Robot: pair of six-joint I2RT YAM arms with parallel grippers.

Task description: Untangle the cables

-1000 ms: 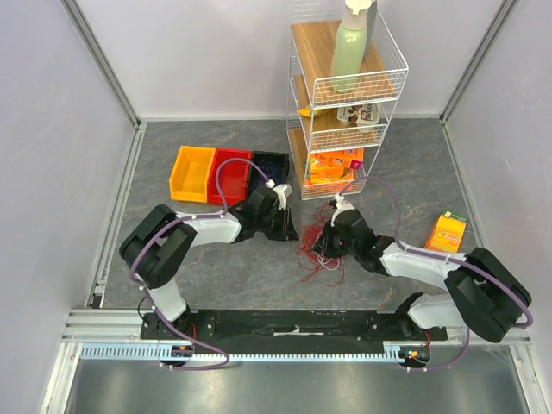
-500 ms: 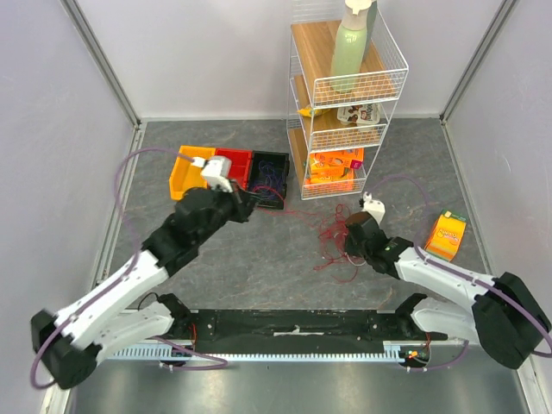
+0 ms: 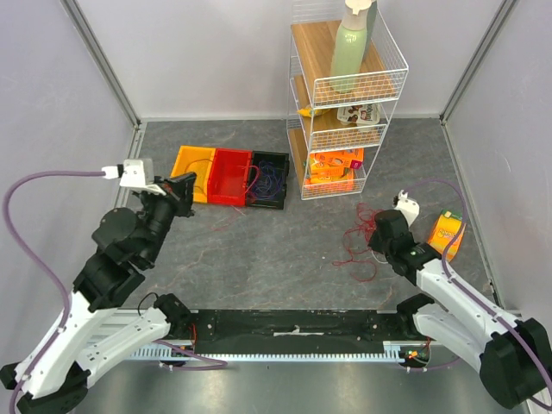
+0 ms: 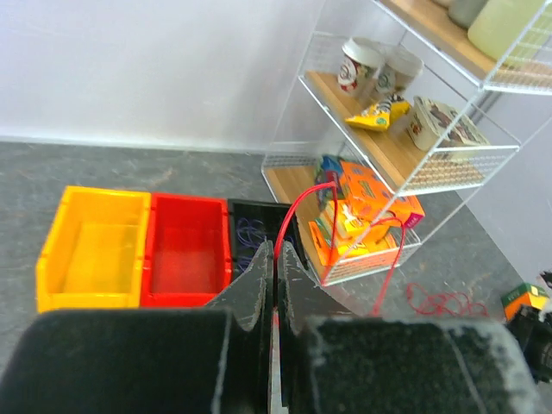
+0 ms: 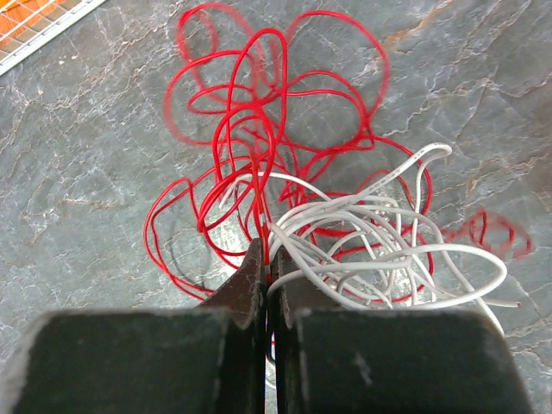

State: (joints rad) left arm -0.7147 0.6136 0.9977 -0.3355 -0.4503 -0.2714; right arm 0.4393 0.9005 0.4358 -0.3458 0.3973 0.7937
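A clump of red cable [image 5: 259, 129] and white cable [image 5: 379, 250] lies on the grey table, right of the middle [image 3: 358, 235]. My right gripper [image 5: 266, 246] is shut on a red strand at the clump's edge; it also shows in the top view [image 3: 377, 235]. My left gripper [image 4: 276, 250] is raised at the left [image 3: 184, 190] and shut on a single red cable [image 4: 332, 185]. That cable arcs up from the jaws and drops toward the red clump [image 4: 440, 302]. Purplish cable [image 4: 250, 228] lies in the black bin [image 3: 271, 162].
A yellow bin [image 3: 191, 172] and a red bin [image 3: 228, 175] stand beside the black bin. A white wire shelf rack [image 3: 341, 103] with boxes and cups stands at the back. An orange box [image 3: 447, 233] lies at the right, close to the right arm.
My left arm swung up and to the left, away from the black bin, drawing a red cable with it. My right gripper moved right, dragging the red and white clump along.
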